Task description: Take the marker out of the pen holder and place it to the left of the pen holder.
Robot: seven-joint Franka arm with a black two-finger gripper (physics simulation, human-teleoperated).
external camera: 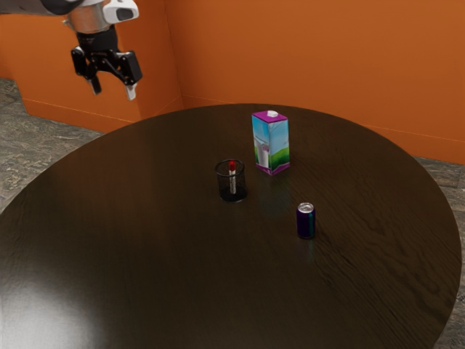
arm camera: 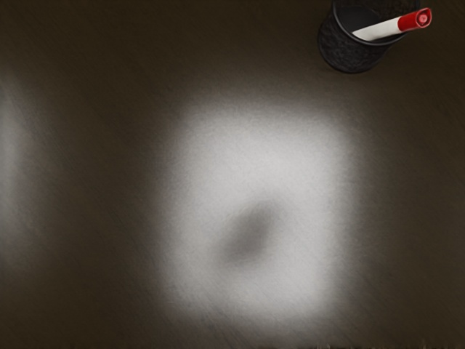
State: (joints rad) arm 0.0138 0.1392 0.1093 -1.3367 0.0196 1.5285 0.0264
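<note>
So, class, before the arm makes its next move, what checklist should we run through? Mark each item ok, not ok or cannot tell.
1. Gripper open and empty: ok, the fingers stand apart with nothing between them.
2. Marker still to be taken out: ok, it leans inside the pen holder.
3. Red end within reach of a grasp from above: ok, it points up and sticks out past the rim.
4. Pen holder upright on the table: ok.
5. Gripper lined up over the marker: not ok, it hangs high, off toward the exterior view's upper left.
6. Holder steady enough not to shift when the marker is pulled: cannot tell.
</note>
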